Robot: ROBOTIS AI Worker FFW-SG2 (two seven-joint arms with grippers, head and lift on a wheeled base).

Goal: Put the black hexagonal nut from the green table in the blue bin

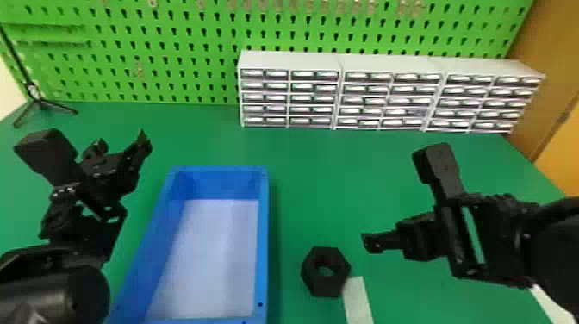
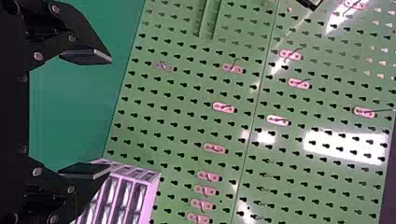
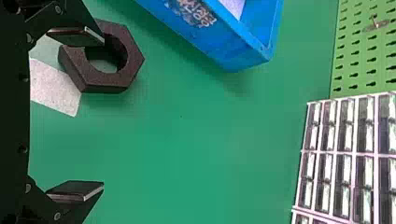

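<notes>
My left gripper [image 1: 122,146] is over the table left of the blue bin [image 1: 263,241]; in the left wrist view the left gripper [image 2: 109,114] is open, nothing between its fingers. The black hexagonal nut [image 1: 310,275] lies flat on the green table [image 1: 327,185], right of the bin. My right gripper [image 1: 383,242] is above the table, just right of the nut. In the right wrist view the right gripper [image 3: 103,113] stands open, with one fingertip overlapping the nut [image 3: 130,58] and the bin [image 3: 233,51] farther off. The bin has a bare pale floor.
A pale strip [image 1: 357,301] lies on the table beside the nut. White drawer cabinets [image 1: 336,92] line the back right, before a green pegboard [image 1: 172,56]. A small black tripod [image 1: 41,102] stands at the back left.
</notes>
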